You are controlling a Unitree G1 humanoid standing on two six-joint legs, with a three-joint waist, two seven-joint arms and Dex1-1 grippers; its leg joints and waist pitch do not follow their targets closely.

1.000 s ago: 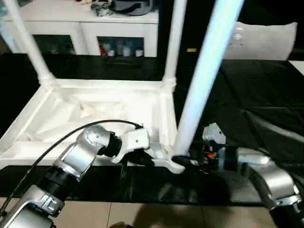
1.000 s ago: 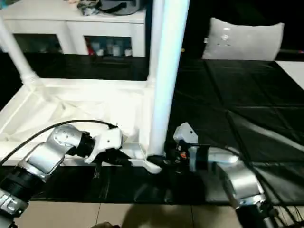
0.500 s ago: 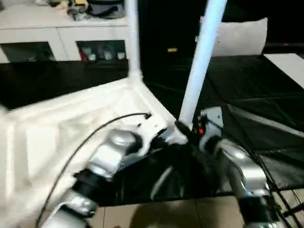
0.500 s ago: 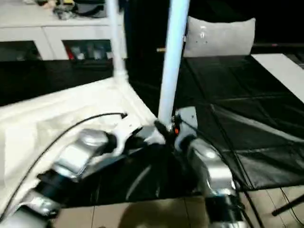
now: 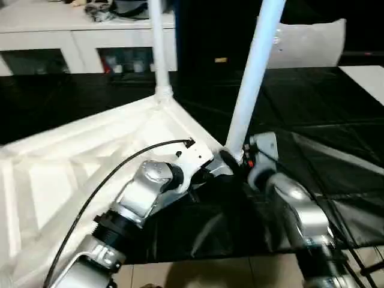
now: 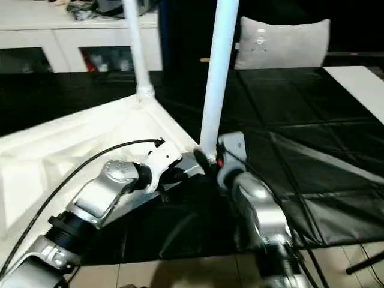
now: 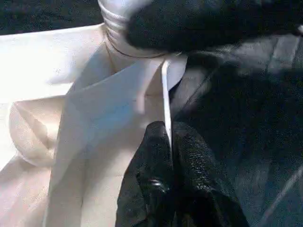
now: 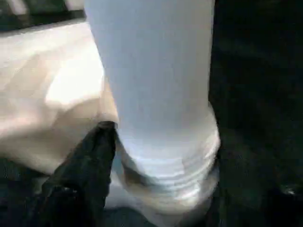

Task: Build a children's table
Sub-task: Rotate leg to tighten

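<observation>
The tabletop lies upside down on the black mat, ribbed underside up, its long side running from my left away to the corner just ahead of me. From that near corner a leg stands with its long axis upward, leaning a little to my right; a second leg rises straight up from the far corner. My left gripper is pinched tight on the thin edge of the tabletop beside the near leg's base. My right gripper sits at that leg's threaded foot, one finger against it; whether it clamps the leg I cannot tell.
</observation>
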